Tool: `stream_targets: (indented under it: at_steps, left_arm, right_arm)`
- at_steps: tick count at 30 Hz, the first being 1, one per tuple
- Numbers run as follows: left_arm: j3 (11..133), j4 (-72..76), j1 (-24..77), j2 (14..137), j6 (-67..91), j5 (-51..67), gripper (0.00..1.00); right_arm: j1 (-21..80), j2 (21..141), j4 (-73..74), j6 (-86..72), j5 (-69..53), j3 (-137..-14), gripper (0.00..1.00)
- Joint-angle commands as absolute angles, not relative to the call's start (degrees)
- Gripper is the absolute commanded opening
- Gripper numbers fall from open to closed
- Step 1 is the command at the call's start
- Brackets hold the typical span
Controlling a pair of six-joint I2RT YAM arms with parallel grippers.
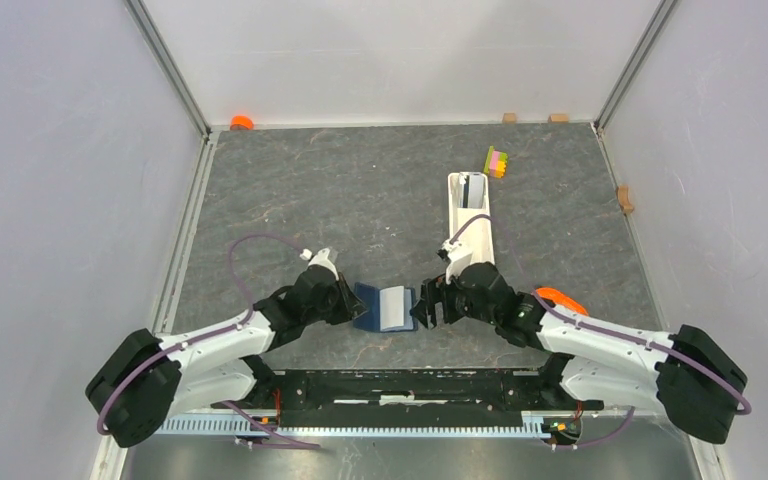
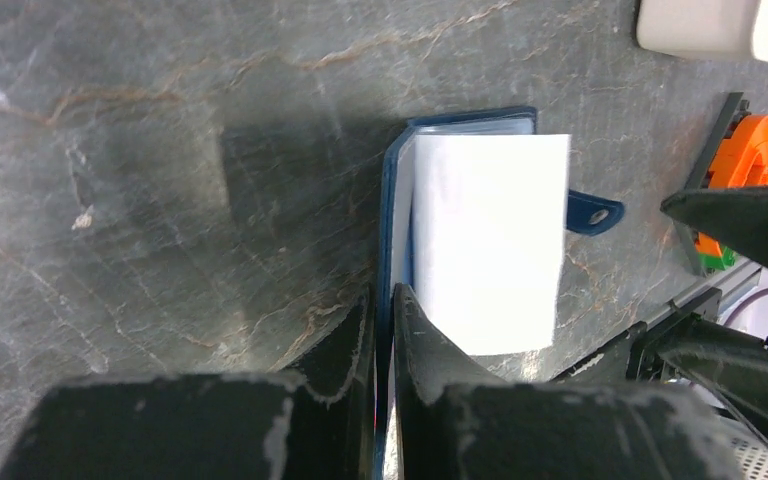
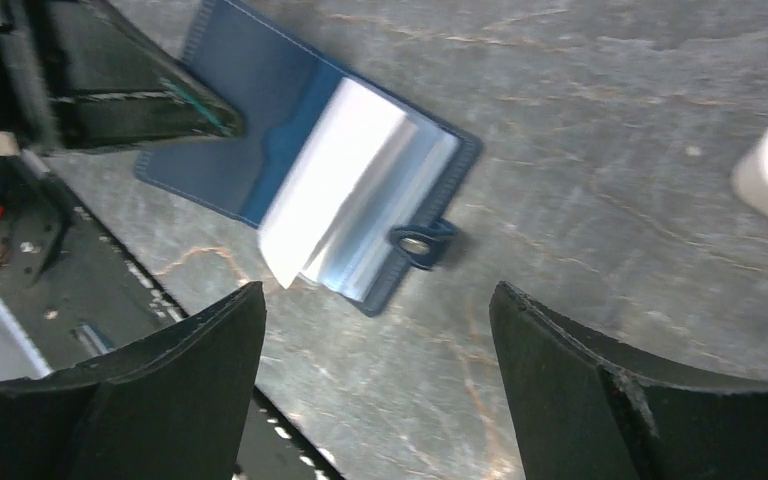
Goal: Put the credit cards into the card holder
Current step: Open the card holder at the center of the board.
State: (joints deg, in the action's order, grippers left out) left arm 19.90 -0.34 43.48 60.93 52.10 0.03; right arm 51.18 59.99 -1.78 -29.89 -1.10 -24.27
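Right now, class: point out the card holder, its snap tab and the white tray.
card holder [image 3: 260, 80]: right wrist view, blue inner flap.
snap tab [image 3: 418, 243]: right wrist view, metal stud.
white tray [image 1: 482, 245]: top view, bare floor.

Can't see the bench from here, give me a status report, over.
Left end effector shut on wallet cover. Right end effector open beside it. Cards in tray. Nothing in the way.

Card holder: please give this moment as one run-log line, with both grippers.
card holder: open on table | left gripper: shut on its cover | right gripper: open, beside it, holding nothing | credit cards: in white tray
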Motion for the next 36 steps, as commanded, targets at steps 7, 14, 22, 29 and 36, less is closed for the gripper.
stream_targets:
  at_steps: [7, 14, 22, 29, 36]
  left_arm:
    - [13.29, 7.52, 44.65, 53.83, 59.15, -1.85, 0.02]
    - [12.49, 6.59, 44.65, 51.31, 58.45, -0.53, 0.02]
    - [10.61, 6.49, 44.65, 53.55, 57.87, -1.25, 0.02]
    - [10.07, 6.50, 44.64, 53.50, 57.65, -1.85, 0.02]
    - [9.54, 6.42, 44.60, 54.55, 57.66, -2.68, 0.02]
  right_arm:
    - [61.76, 67.35, -12.61, -43.59, 8.77, -25.55, 0.81]
    - [65.66, 71.57, -10.65, -46.34, 13.31, -27.70, 0.70]
    - [64.41, 70.92, -2.07, -43.18, 22.19, -32.70, 0.75]
    - [62.18, 77.34, 3.25, -40.66, 23.49, -38.51, 0.68]
    - [62.14, 76.60, 4.57, -42.06, 23.90, -35.27, 0.60]
